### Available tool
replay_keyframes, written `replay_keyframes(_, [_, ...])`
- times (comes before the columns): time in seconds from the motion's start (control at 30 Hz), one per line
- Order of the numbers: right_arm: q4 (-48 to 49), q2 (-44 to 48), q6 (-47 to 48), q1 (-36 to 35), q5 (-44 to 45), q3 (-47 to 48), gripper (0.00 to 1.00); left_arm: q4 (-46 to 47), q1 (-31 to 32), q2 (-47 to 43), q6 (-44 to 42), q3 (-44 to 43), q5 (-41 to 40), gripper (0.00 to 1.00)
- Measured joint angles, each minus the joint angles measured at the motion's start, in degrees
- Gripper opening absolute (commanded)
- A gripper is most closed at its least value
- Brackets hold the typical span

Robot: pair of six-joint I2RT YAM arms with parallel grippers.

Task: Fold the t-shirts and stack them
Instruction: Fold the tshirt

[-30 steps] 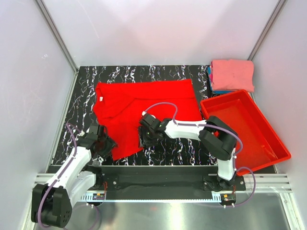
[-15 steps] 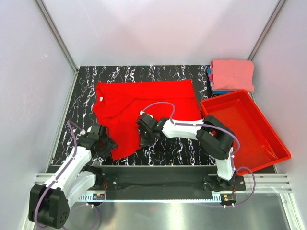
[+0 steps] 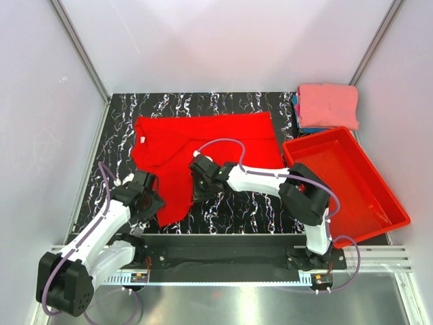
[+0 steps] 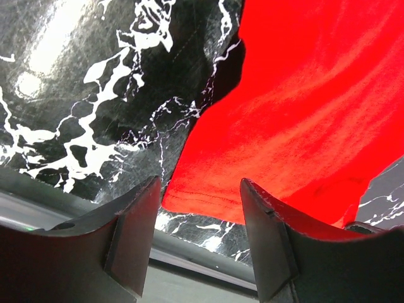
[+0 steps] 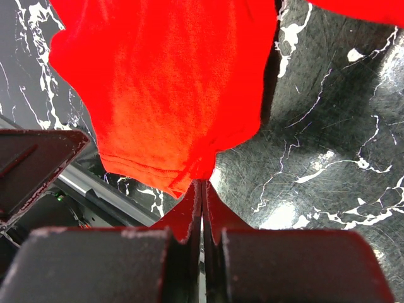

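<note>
Table (image 3: 120, 128): shirt (image 3: 210, 139) (newly) in right tool (image 5: 202, 191)

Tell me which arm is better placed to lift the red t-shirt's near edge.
Right. The right pincer is shut on the red t-shirt at its hem; the left pincer hangs open by the hem, gripping nothing.

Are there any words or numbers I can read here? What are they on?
None can be read.
The little white tag at the neck of the red t-shirt is too small to read.
The red bin and the pink folded shirt show no writing.
</note>
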State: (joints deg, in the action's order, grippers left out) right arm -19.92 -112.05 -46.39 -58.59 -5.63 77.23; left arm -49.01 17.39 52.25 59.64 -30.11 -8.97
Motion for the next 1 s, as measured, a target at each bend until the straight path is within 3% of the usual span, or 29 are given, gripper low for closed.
replay_keyframes(0.2, [-0.83,0.0,0.04,0.0,0.04,0.0,0.0,-0.35,1.53,-0.22,2.16,1.38,-0.28,0.48])
replay_keyframes(0.67, [-0.96,0.02,-0.13,0.0,0.04,0.0,0.0,1.22,2.86,-3.89,6.27,6.67,1.16,0.45])
replay_keyframes(0.73, [-0.96,0.02,-0.2,0.0,0.04,0.0,0.0,1.97,3.23,-3.85,6.49,6.84,1.25,0.38])
replay_keyframes(0.87, [-0.96,0.02,-0.42,0.0,0.07,0.0,0.0,3.65,3.56,-4.04,6.88,7.65,1.66,0.04])
replay_keyframes(1.0, [-0.96,0.02,-0.61,0.0,0.09,0.0,0.0,4.68,3.63,-4.52,6.86,8.04,2.12,0.0])
